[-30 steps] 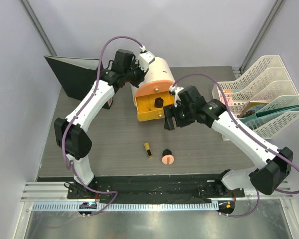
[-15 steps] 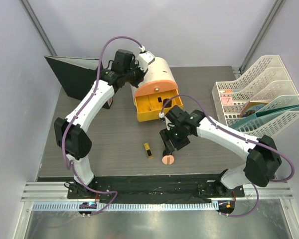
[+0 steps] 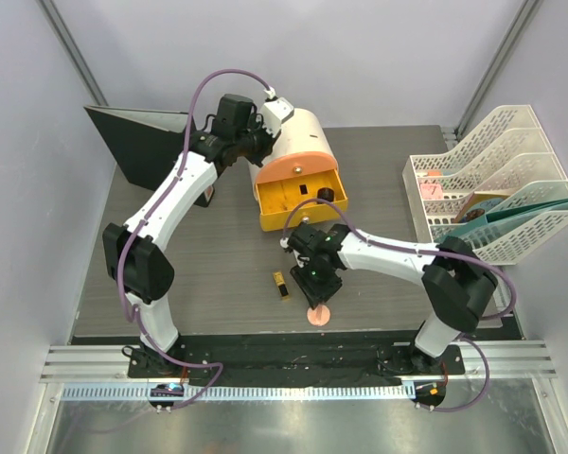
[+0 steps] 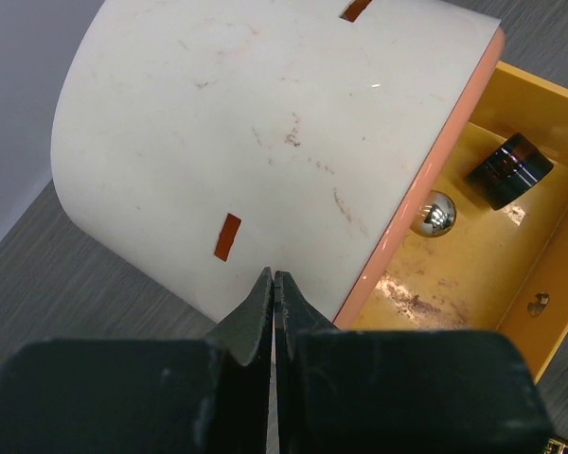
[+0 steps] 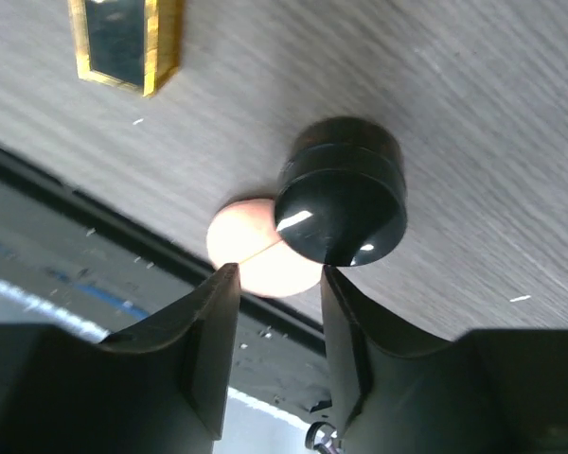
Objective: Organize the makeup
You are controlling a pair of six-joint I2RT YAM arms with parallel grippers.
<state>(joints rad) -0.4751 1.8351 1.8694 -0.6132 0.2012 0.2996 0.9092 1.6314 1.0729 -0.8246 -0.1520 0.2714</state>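
Right gripper (image 3: 316, 299) is lowered over a black jar and a peach powder puff lying on the table (image 3: 218, 270) near its front edge. In the right wrist view the black jar (image 5: 341, 203) is seen beyond the fingertips (image 5: 218, 312), with the flat peach puff beside it. The jaws stand partly apart; whether the jar is gripped cannot be told.

A black-gold lipstick (image 3: 281, 285) lies just left of the jar, apart from it.

Left gripper (image 4: 273, 280) is fully closed on nothing, its tips set at the cream wall of the cylindrical box (image 4: 265, 123). The box's yellow drawer (image 4: 473, 274) is pulled open; a small black jar (image 4: 509, 170) is seen inside.

A white file rack (image 3: 497, 165) is noted at the table's right side.
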